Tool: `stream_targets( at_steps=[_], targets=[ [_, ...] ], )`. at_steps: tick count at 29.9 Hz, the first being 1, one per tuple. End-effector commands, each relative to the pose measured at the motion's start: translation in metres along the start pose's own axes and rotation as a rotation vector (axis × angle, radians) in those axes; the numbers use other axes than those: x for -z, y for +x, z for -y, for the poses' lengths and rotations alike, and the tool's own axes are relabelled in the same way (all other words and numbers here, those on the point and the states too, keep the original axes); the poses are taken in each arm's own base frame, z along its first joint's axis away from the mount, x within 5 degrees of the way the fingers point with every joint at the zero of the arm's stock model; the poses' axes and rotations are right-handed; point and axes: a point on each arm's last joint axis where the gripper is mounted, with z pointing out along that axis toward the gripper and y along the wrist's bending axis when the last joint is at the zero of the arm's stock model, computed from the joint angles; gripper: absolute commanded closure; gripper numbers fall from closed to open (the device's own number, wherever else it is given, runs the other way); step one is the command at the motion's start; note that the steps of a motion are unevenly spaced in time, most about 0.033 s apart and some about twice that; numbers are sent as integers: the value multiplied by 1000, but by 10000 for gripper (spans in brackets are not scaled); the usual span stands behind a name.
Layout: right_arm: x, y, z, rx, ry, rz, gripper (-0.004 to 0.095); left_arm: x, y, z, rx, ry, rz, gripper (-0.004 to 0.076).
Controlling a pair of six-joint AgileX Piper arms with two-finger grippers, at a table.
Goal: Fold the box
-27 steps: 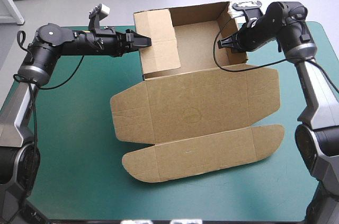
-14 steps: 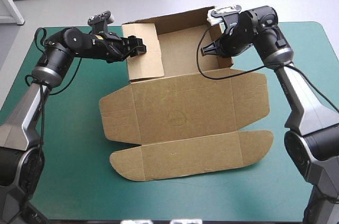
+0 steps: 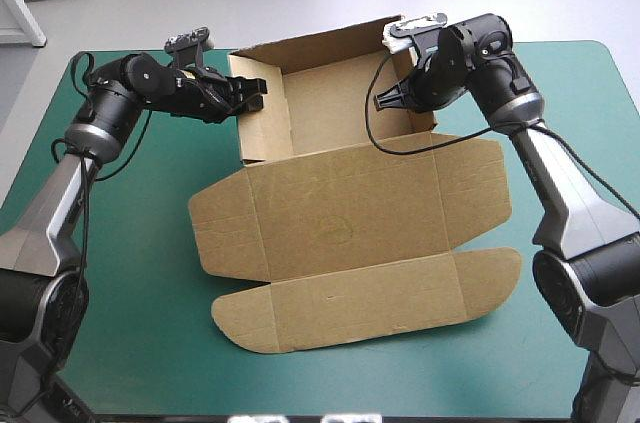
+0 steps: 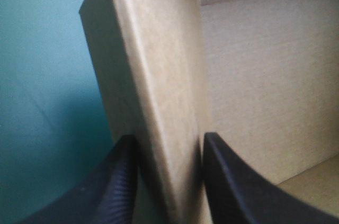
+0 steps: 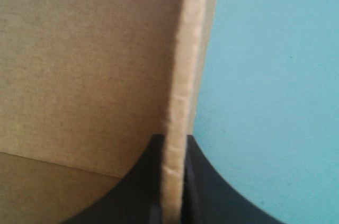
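Observation:
The brown box (image 3: pixel 345 208) lies mid-table with its lid and front flap flat toward the near edge. Its back part stands as an open tray with walls raised (image 3: pixel 335 93). My left gripper (image 3: pixel 256 93) is closing on the tray's left wall; in the left wrist view that thick wall (image 4: pixel 159 107) stands between the black fingers (image 4: pixel 119 181) of the gripper (image 4: pixel 168 140). My right gripper (image 3: pixel 393 98) is shut on the tray's right wall. The right wrist view shows that wall's edge (image 5: pixel 183 75) pinched in the gripper (image 5: pixel 172 139), with the tray's inside on one side of it.
The teal-green cover (image 3: pixel 130 273) shows bare on both sides of the box and along the near edge. The flat front flap (image 3: pixel 370 293) reaches toward the near edge. The tray's back wall (image 3: pixel 320 43) stands close to the table's far edge.
Both grippers and the box have shifted to the left across the table. The tray's left wall, which earlier leaned inward, now stands more upright. The right grip is unchanged; the left gripper is less open than before.

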Motion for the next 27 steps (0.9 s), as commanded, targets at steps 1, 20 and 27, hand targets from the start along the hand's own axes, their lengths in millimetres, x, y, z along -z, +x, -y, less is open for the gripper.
stream_targets(
  at_steps=[1,20,27],
  targets=[
    [39,-6,-15,17,-111,114,911,17,-8,22,46,122,68,617],
    [20,-2,-29,4,-49,48,911,6,2,49,-83,59,97,732],
    [1,2,-57,-3,-93,-1,911,12,6,40,-153,-81,4,732]
  ],
)
